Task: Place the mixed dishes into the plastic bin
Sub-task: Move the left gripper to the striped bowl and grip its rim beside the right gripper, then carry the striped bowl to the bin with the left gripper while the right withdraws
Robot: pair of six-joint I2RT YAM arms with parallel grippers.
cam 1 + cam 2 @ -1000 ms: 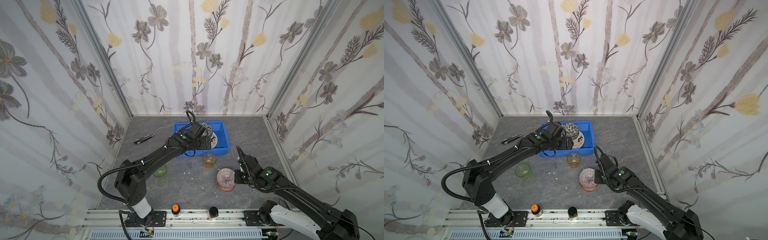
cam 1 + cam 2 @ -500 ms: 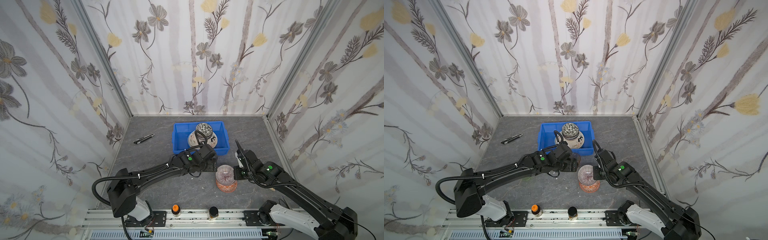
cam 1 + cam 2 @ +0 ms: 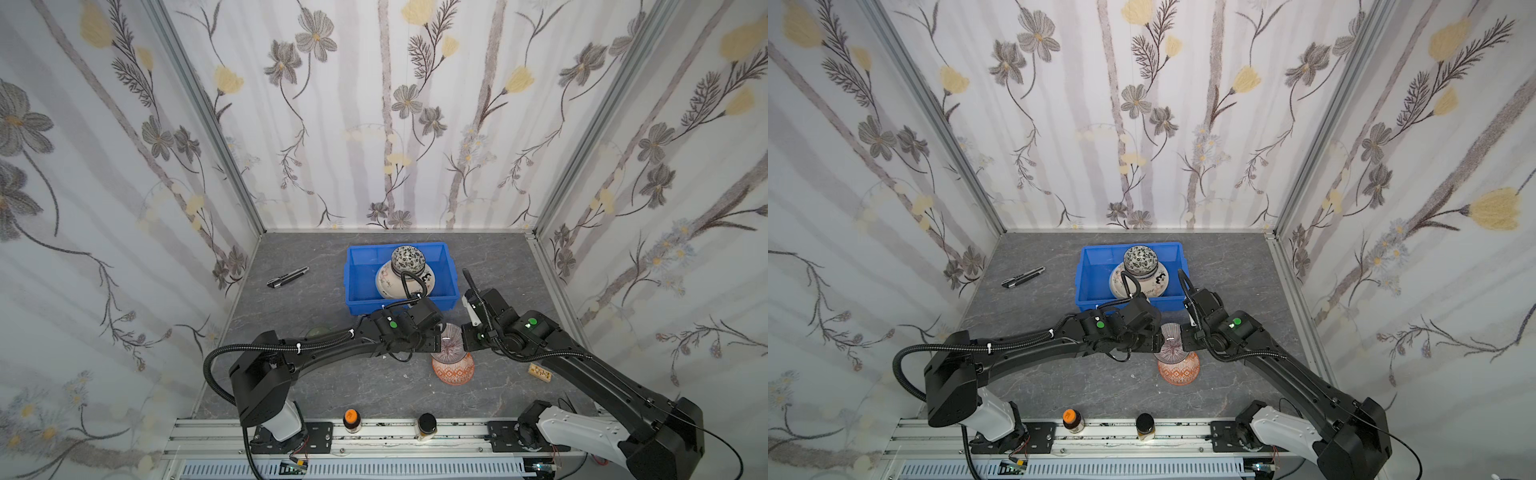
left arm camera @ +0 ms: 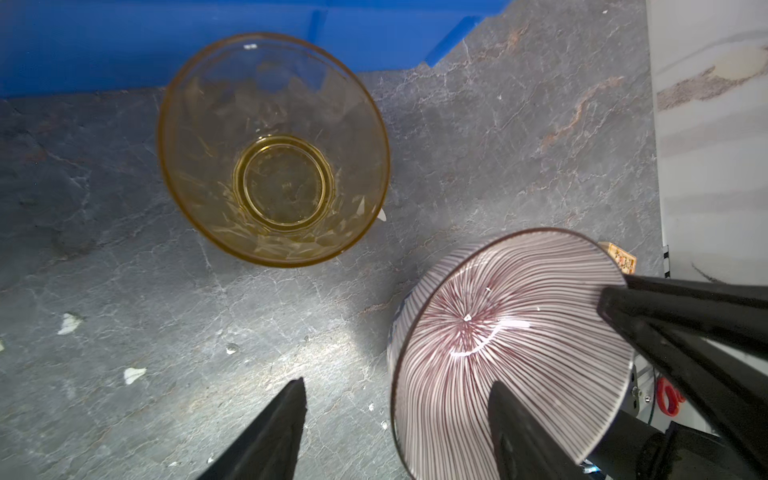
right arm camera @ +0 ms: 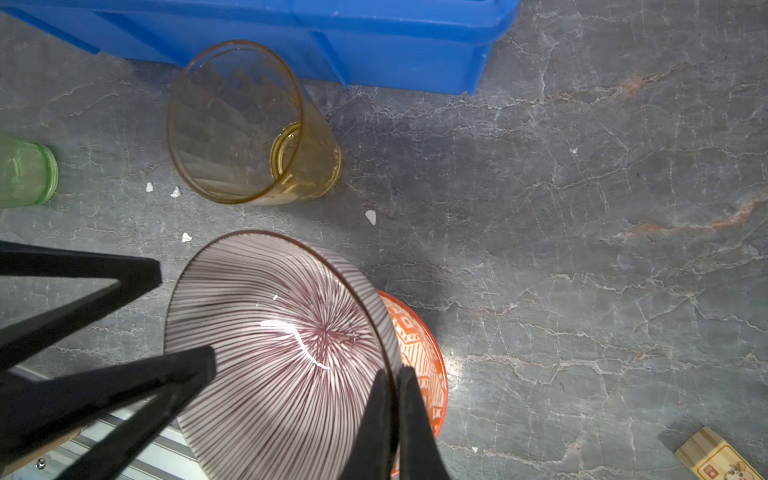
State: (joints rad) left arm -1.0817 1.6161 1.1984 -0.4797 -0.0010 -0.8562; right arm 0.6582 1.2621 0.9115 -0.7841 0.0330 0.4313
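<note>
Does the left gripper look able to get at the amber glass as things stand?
Probably yes: the amber glass stands free and upright near the left gripper, which first must clear the rim of the striped bowl.

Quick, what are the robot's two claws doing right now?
Left gripper: open, straddling the rim of the striped bowl.
Right gripper: closed, pinching that bowl's rim.

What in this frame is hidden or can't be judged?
Green glass: cut by the edge in the right wrist view; mostly behind the left arm in both top views.
Amber glass: both top views, hidden under the left arm.
Orange bowl: partly covered by the striped bowl.
Plates in the bin: count unclear under the leaf bowl.
</note>
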